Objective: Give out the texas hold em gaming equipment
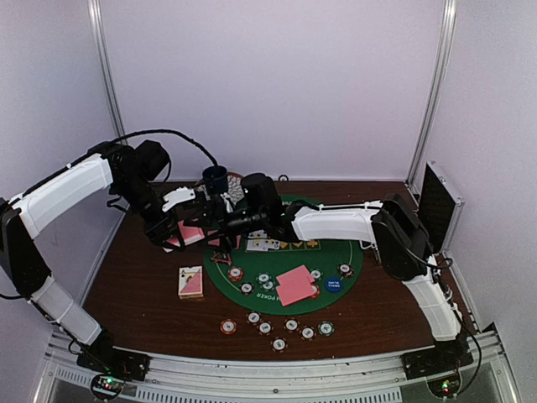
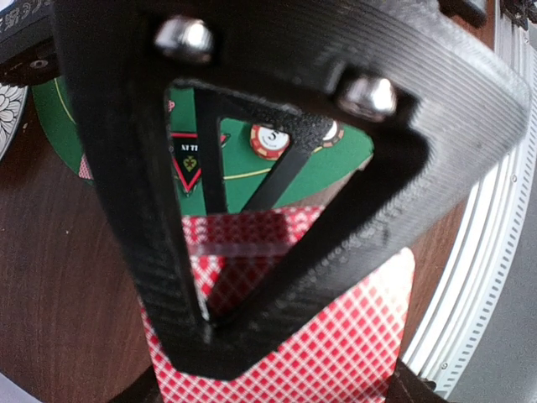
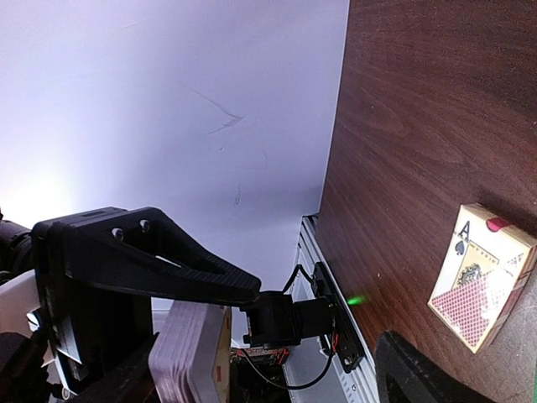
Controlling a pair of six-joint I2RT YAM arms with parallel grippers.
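My left gripper [image 1: 179, 232] is shut on a deck of pink-backed playing cards [image 2: 352, 336], held above the table's left side; one black finger [image 2: 252, 336] lies across the deck's top. My right gripper [image 1: 216, 225] reaches across from the right, open, with its fingers either side of that deck's edge [image 3: 189, 353]. A card box [image 1: 191, 282] lies on the wood and also shows in the right wrist view [image 3: 482, 285]. On the green mat [image 1: 352, 260] lie pink cards [image 1: 294, 284], striped chips [image 1: 236, 273], a blue disc [image 1: 333, 284] and the triangle marker [image 2: 189, 159].
A row of chips [image 1: 279, 326] lies on the wood in front of the mat. Face-up cards [image 1: 264, 244] lie under the right arm. A blue cup [image 1: 215, 178] stands at the back. A black case [image 1: 438, 206] leans at the right edge.
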